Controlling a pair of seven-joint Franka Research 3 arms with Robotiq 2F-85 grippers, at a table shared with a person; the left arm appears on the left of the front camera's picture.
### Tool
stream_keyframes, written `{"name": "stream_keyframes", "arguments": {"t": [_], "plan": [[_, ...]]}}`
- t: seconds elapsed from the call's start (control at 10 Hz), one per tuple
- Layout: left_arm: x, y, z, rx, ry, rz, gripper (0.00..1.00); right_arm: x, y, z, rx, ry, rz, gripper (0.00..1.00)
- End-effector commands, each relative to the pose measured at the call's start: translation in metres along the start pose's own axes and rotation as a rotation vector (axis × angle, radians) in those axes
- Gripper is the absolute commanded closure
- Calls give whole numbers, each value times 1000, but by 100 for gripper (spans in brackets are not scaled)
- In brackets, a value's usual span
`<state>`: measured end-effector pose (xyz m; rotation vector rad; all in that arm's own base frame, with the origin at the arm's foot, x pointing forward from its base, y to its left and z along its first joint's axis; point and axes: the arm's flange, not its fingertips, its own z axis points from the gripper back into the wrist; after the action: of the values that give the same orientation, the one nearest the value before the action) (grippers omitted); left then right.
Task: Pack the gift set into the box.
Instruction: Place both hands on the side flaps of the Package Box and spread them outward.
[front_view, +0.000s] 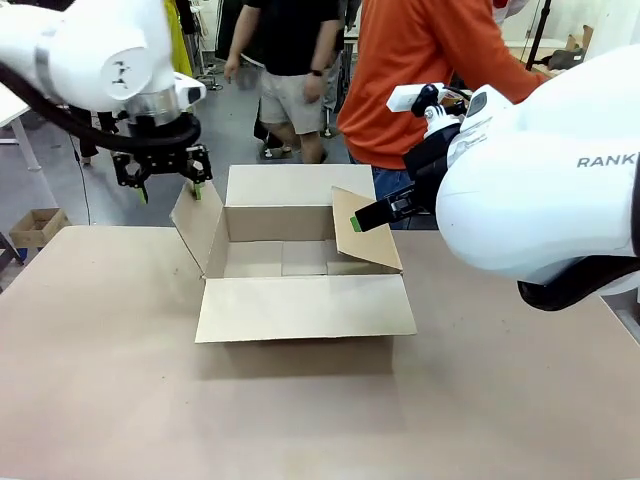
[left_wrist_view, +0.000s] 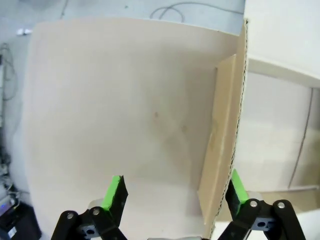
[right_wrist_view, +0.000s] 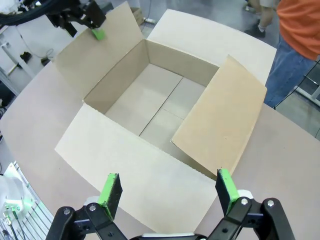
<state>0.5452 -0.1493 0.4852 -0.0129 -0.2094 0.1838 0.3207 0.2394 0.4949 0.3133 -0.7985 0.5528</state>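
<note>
Reaches in from 10 o'clock with the left arm (front_view: 90, 50), wrist upright, left gripper (front_view: 170, 190) pointing toward 6 o'clock, jaws spread wide, green pads (left_wrist_view: 114, 192) well apart. Comes in from 3 o'clock with the bulky right arm (front_view: 540, 190), right gripper (front_view: 362, 219) stretched toward 9 o'clock near centre, jaws likewise spread wide in the wrist view.

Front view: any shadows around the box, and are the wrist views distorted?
Front view: soft shadow on the table before the box near flap, even lighting. Left wrist view: table edge bows slightly, wide-angle. Right wrist view: box sharp, no glare.
</note>
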Motion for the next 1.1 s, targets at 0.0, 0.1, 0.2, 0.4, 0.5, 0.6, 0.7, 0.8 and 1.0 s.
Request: {"name": "stream_keyframes", "arguments": {"t": [0.0, 0.1, 0.2, 0.4, 0.5, 0.6, 0.7, 0.8, 1.0], "plan": [[-11, 38, -10, -176, 99, -75, 0, 2, -1, 1, 2, -12, 20, 0], [-11, 51, -20, -207, 127, -69, 0, 2, -1, 1, 2, -12, 20, 0], [-11, 65, -29, -251, 150, -51, 0, 2, -1, 1, 2, -12, 20, 0], [-10, 92, -53, -364, 193, -29, 0, 2, -1, 1, 2, -12, 20, 0], [-6, 99, -65, -438, 225, 12, 0, 2, -1, 1, 2, -12, 20, 0], [-9, 80, -48, -307, 164, -26, 0, 2, -1, 1, 2, -12, 20, 0], [-9, 80, -48, -307, 164, -26, 0, 2, -1, 1, 2, -12, 20, 0], [-9, 80, -48, -307, 164, -26, 0, 0, 0, 0, 0, 0, 0, 0], [-9, 80, -48, -307, 164, -26, 0, 55, 3, -45, 3, 309, -10, 0]]}}
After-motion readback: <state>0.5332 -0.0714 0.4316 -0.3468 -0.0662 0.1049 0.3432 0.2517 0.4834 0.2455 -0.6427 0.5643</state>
